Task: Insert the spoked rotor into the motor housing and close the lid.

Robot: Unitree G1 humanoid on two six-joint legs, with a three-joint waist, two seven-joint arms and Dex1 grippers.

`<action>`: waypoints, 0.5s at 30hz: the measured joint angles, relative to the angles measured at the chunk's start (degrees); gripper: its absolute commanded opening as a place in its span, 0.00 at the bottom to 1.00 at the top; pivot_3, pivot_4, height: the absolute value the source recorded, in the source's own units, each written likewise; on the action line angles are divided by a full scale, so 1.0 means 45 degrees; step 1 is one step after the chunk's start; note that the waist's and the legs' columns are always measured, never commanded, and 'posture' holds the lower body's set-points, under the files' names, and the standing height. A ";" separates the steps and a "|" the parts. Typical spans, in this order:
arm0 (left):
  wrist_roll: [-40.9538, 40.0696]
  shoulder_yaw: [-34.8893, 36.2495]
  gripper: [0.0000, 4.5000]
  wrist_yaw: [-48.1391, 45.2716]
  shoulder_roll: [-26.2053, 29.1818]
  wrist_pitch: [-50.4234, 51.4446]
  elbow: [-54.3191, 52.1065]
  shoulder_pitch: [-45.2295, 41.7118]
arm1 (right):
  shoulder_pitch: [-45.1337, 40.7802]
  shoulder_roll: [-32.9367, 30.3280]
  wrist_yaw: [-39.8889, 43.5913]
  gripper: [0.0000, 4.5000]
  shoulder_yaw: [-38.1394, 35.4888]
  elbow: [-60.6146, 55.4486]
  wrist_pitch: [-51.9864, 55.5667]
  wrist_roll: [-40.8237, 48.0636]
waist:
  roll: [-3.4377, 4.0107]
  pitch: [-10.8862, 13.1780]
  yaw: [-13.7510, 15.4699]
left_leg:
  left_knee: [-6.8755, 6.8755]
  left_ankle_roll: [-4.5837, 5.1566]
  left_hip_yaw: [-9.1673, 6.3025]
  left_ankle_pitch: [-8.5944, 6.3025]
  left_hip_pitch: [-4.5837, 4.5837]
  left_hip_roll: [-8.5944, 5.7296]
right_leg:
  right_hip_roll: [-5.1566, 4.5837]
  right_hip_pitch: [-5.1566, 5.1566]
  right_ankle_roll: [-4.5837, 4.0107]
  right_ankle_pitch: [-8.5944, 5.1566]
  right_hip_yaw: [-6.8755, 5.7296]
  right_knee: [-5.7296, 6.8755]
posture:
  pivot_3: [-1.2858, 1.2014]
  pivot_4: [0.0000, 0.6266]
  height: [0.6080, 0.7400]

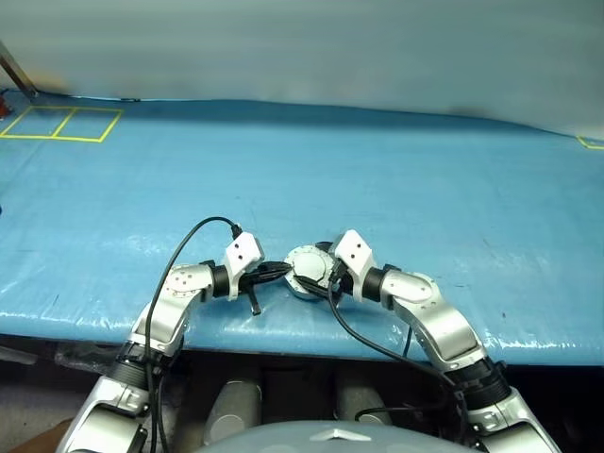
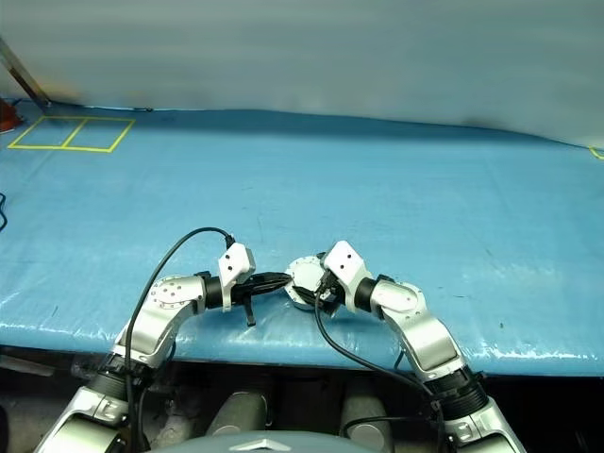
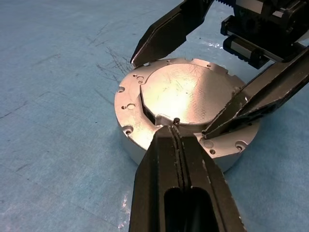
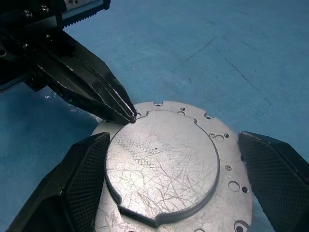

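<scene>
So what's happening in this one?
Both arms work over the motor housing near the front edge of the blue table. The silver lid already lies on top of it. The left gripper, fingers shut, has its tips at the lid's edge, while the right gripper stands open with one finger on either side of the housing.

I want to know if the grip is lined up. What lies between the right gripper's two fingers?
The motor housing with its lid on lies between the open right gripper's fingers, as the right wrist view shows. The shut left gripper's tip rests at the lid's edge.
</scene>
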 measured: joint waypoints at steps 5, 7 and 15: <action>-0.0003 0.0171 0.00 0.0008 0.0014 -0.0056 0.0136 -0.0075 | 0.0638 0.0188 0.0683 0.98 -0.1336 -0.0230 0.1214 0.2244 | 0.0000 0.0019 0.0031 | -0.0011 0.0092 0.0009 -0.0020 -0.0023 -0.0046 | 0.0022 -0.0008 0.0005 0.0010 -0.0013 0.0019 | 0.52 0.24 1.00; -0.0002 0.0192 0.00 0.0015 0.0013 -0.0061 0.0154 -0.0119 | 0.0720 0.0208 0.0774 0.98 -0.1638 -0.0352 0.1444 0.2739 | -0.0002 0.0028 0.0024 | -0.0050 0.0094 0.0008 -0.0033 -0.0030 -0.0070 | 0.0026 0.0006 0.0005 0.0011 -0.0012 0.0022 | 0.52 0.24 1.00; 0.0008 0.0286 0.00 0.0012 -0.0008 -0.0114 0.0239 -0.0167 | 0.0764 0.0653 -0.0150 0.98 -0.3689 -0.0524 0.3204 0.4977 | -0.0011 0.0041 0.0022 | -0.0162 0.0092 0.0007 -0.0033 -0.0017 -0.0076 | 0.0033 -0.0007 0.0062 0.0009 -0.0011 0.0014 | 0.52 0.24 1.00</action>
